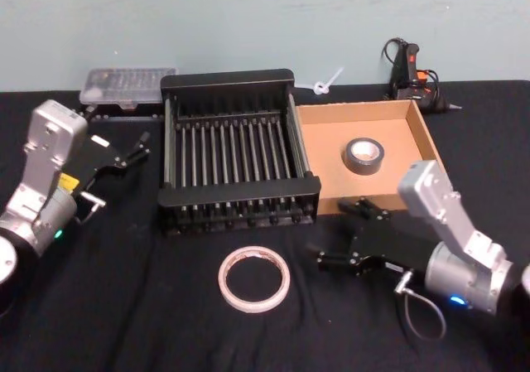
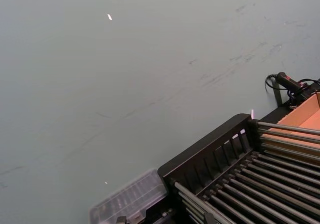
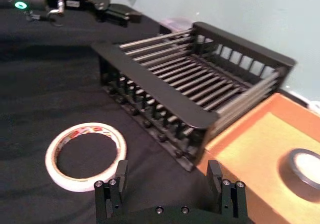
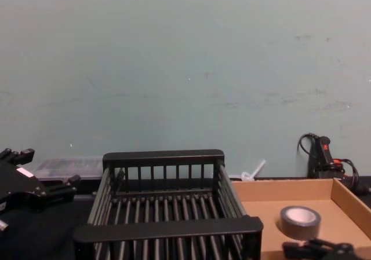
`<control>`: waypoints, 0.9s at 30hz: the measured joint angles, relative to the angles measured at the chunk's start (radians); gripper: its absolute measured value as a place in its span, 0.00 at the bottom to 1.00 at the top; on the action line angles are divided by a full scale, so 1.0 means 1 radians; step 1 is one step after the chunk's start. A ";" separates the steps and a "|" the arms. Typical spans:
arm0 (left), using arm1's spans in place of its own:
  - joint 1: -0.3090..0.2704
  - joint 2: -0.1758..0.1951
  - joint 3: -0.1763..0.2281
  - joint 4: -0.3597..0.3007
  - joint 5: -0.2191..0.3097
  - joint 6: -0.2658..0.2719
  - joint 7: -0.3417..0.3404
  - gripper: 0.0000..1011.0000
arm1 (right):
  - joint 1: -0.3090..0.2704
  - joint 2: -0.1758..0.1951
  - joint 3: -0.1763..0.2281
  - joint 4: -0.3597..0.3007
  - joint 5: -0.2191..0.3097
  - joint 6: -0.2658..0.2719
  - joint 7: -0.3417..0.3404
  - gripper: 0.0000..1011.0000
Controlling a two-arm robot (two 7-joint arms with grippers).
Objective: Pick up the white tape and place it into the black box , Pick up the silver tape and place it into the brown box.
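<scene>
The white tape (image 1: 252, 306) lies flat on the black tabletop in front of the black box (image 1: 240, 195), with red print on its inner face (image 3: 49, 159). The silver tape (image 1: 365, 156) sits inside the brown box (image 1: 319, 140), which stands against the right side of the black box. My right gripper (image 1: 344, 235) hovers open just right of the white tape, at the brown box's front edge, holding nothing. In the right wrist view its fingers (image 3: 121, 173) stand apart beside the tape. My left gripper (image 1: 139, 148) is open and idle, left of the black box.
A clear plastic case (image 1: 128, 86) lies beside the black box at the back left. At the back right, a black glue gun (image 1: 414, 74) with its cable and a white zip tie (image 1: 327, 82) rest by the wall. Bare black tabletop surrounds the white tape.
</scene>
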 joint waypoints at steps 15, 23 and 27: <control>0.000 0.000 0.000 0.000 0.000 0.000 0.000 0.99 | 0.086 -0.044 -0.084 0.046 -0.040 0.050 0.012 0.99; 0.000 0.000 0.000 0.000 0.000 0.000 0.000 0.99 | 0.124 -0.072 -0.120 0.073 -0.058 0.077 0.012 0.99; 0.000 0.000 0.000 0.000 0.000 0.000 0.000 0.99 | 0.132 -0.079 -0.130 0.079 -0.063 0.088 0.011 0.99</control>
